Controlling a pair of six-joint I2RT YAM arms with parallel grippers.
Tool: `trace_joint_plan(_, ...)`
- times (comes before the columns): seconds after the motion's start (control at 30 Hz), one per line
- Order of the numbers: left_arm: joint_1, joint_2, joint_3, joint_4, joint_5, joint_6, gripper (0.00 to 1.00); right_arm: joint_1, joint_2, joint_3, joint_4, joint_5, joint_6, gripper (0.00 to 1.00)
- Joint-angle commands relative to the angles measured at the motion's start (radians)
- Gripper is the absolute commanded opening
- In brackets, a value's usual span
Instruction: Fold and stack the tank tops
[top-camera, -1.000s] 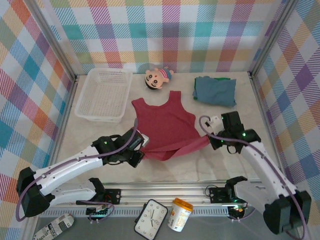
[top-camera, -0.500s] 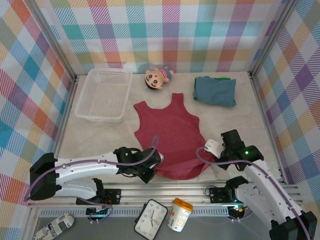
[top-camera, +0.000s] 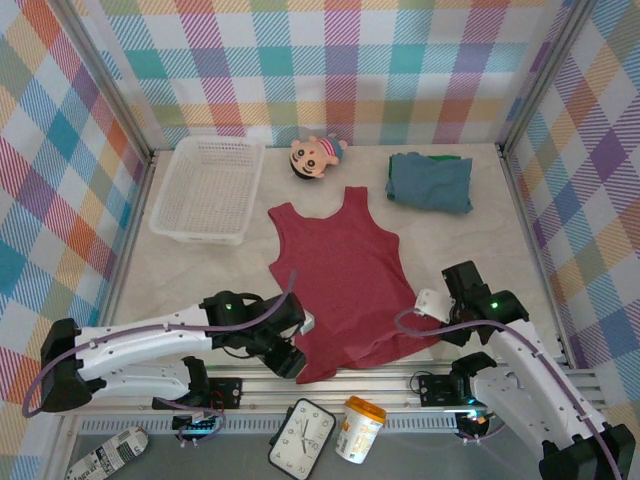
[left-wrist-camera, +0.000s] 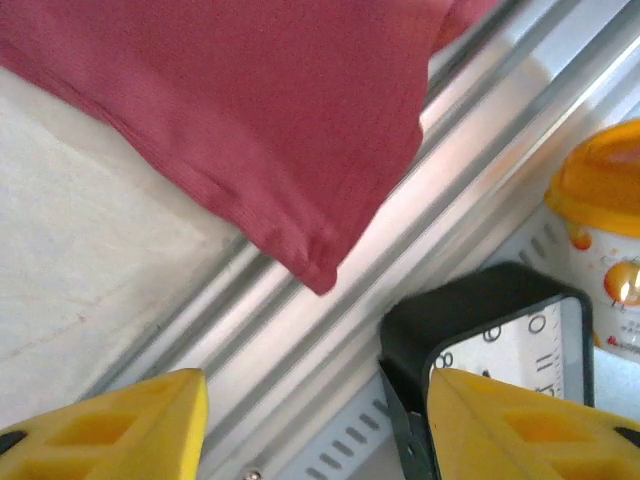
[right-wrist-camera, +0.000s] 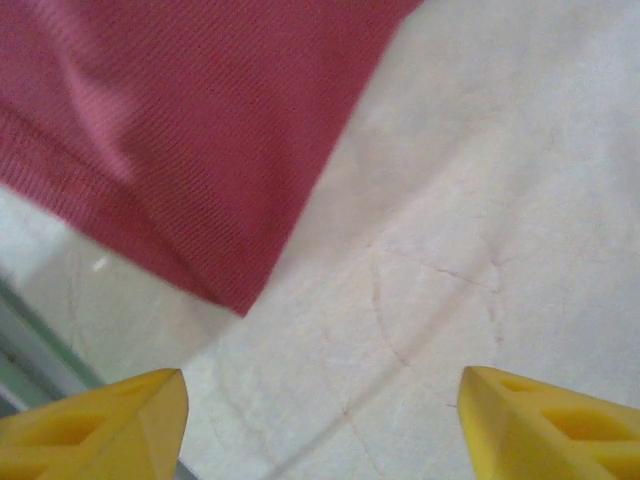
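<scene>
The dark red tank top (top-camera: 348, 283) lies flat in the middle of the table, straps toward the back, its hem reaching the front rail. Its lower left corner (left-wrist-camera: 322, 272) hangs over the rail. Its lower right corner (right-wrist-camera: 235, 290) rests on the table. My left gripper (top-camera: 290, 352) is open just off the left hem corner, nothing between its yellow fingers (left-wrist-camera: 120, 425). My right gripper (top-camera: 430, 310) is open beside the right hem corner, its yellow fingers (right-wrist-camera: 95, 420) spread over bare table. The blue-grey tank top (top-camera: 430, 183) lies folded at the back right, with the green tank top (top-camera: 441, 157) peeking from under it.
A white mesh basket (top-camera: 208, 188) stands at the back left and a doll (top-camera: 315, 155) at the back centre. Below the front rail (left-wrist-camera: 420, 190) lie a clock (top-camera: 301, 440), an orange-lidded cup (top-camera: 359, 427) and a printed roll (top-camera: 108, 455).
Both grippers have let go of the red top's hem and opened. The top has been drawn toward the front edge and now lies spread flat.
</scene>
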Motion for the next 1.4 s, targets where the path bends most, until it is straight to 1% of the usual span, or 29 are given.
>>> trace_joint_plan(0.0, 0.117, -0.022, 0.057, 0.020, -0.027, 0.052, 0.62, 0.004, 0.044, 0.120, 0.177, -0.030, 0.274, 0.79)
trace_joint_plan(0.07, 0.190, 0.043, 0.103, 0.056, -0.070, 0.072, 0.62, 0.003, 0.108, 0.173, 0.232, -0.072, 0.451, 0.80)
trace_joint_plan(0.1, 0.229, 0.087, 0.124, 0.085, -0.078, 0.076, 0.62, 0.005, 0.145, 0.198, 0.253, -0.099, 0.572, 0.80)
trace_joint_plan(0.17, 0.281, 0.174, 0.168, 0.143, -0.106, 0.072, 0.62, 0.005, 0.203, 0.234, 0.283, -0.142, 0.744, 0.81)
trace_joint_plan(0.23, 0.327, 0.269, 0.204, 0.222, -0.071, 0.078, 0.61, 0.002, 0.253, 0.238, 0.312, -0.159, 0.948, 0.79)
trace_joint_plan(0.27, 0.345, 0.319, 0.220, 0.252, -0.086, 0.073, 0.61, 0.003, 0.273, 0.230, 0.327, -0.187, 1.059, 0.78)
trace_joint_plan(0.33, 0.383, 0.425, 0.245, 0.295, -0.057, 0.075, 0.61, 0.002, 0.298, 0.184, 0.390, -0.273, 1.212, 0.75)
trace_joint_plan(0.37, 0.401, 0.480, 0.257, 0.302, -0.044, 0.062, 0.60, 0.002, 0.305, 0.146, 0.433, -0.312, 1.316, 0.73)
trace_joint_plan(0.47, 0.418, 0.602, 0.275, 0.312, -0.014, 0.066, 0.58, 0.003, 0.334, 0.037, 0.560, -0.424, 1.486, 0.68)
trace_joint_plan(0.6, 0.432, 0.653, 0.235, 0.315, 0.020, 0.050, 0.58, 0.005, 0.389, -0.068, 0.661, -0.502, 1.599, 0.63)
trace_joint_plan(0.7, 0.443, 0.659, 0.181, 0.303, 0.028, 0.030, 0.58, 0.021, 0.429, -0.112, 0.723, -0.523, 1.631, 0.61)
trace_joint_plan(0.8, 0.457, 0.651, 0.117, 0.287, 0.029, 0.001, 0.58, 0.030, 0.494, -0.105, 0.743, -0.518, 1.603, 0.61)
trace_joint_plan(0.97, 0.501, 0.616, 0.049, 0.261, 0.012, -0.041, 0.58, 0.032, 0.633, -0.065, 0.709, -0.457, 1.519, 0.61)
trace_joint_plan(1.07, 0.509, 0.602, 0.037, 0.271, 0.022, -0.059, 0.58, 0.031, 0.720, -0.001, 0.687, -0.412, 1.457, 0.61)
trace_joint_plan(1.2, 0.502, 0.578, 0.030, 0.294, 0.053, -0.126, 0.57, 0.029, 0.831, 0.137, 0.640, -0.353, 1.343, 0.61)
trace_joint_plan(1.27, 0.495, 0.554, 0.030, 0.289, 0.019, -0.155, 0.58, 0.030, 0.900, 0.209, 0.629, -0.362, 1.285, 0.61)
trace_joint_plan(1.37, 0.499, 0.539, 0.036, 0.270, -0.070, -0.180, 0.59, 0.029, 0.988, 0.300, 0.644, -0.422, 1.210, 0.63)
